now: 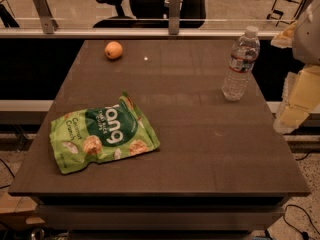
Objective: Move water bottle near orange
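Observation:
The water bottle [241, 64] stands upright near the table's right edge, towards the back. It is clear and ribbed, with a white cap and a white, red and blue label band. The orange [113, 50] lies near the back left of the table, far from the bottle. My gripper [294, 109] hangs at the right edge of the view, beyond the table's right side and a little nearer than the bottle. It touches nothing and holds nothing that I can see.
A green snack bag [102, 134] lies flat on the front left of the dark brown table [200, 149]. A rail with glass panels [150, 33] runs behind the table's back edge. An office chair [117, 6] stands beyond it.

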Controlling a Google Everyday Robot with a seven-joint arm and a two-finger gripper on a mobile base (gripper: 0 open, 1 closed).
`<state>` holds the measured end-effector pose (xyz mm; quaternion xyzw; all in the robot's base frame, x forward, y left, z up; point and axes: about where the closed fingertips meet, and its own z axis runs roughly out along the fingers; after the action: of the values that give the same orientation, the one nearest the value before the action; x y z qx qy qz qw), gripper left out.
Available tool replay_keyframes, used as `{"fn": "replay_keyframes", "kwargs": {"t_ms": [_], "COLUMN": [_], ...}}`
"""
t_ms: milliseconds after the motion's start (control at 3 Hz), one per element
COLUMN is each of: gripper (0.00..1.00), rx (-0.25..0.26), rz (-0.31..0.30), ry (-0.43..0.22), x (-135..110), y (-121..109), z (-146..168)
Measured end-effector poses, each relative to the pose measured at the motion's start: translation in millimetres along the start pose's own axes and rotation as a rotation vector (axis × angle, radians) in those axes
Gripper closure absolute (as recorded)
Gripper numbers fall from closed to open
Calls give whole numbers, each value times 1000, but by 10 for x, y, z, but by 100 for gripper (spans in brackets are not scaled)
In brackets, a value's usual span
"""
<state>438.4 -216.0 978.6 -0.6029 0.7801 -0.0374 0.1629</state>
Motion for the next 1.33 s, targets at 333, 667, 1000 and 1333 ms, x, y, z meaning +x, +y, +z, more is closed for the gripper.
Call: {"fn": "replay_keyframes", "kwargs": {"t_ms": [333, 667, 1000, 1333], "gripper": [0, 0, 0, 0], "rx": [18, 48, 77, 112], "rz": [10, 51, 136, 216], "ry": [-6, -27, -77, -156], "x": [-6, 13, 87, 158], "y": [-24, -132, -230, -313], "z": [-24, -49, -30, 70]}}
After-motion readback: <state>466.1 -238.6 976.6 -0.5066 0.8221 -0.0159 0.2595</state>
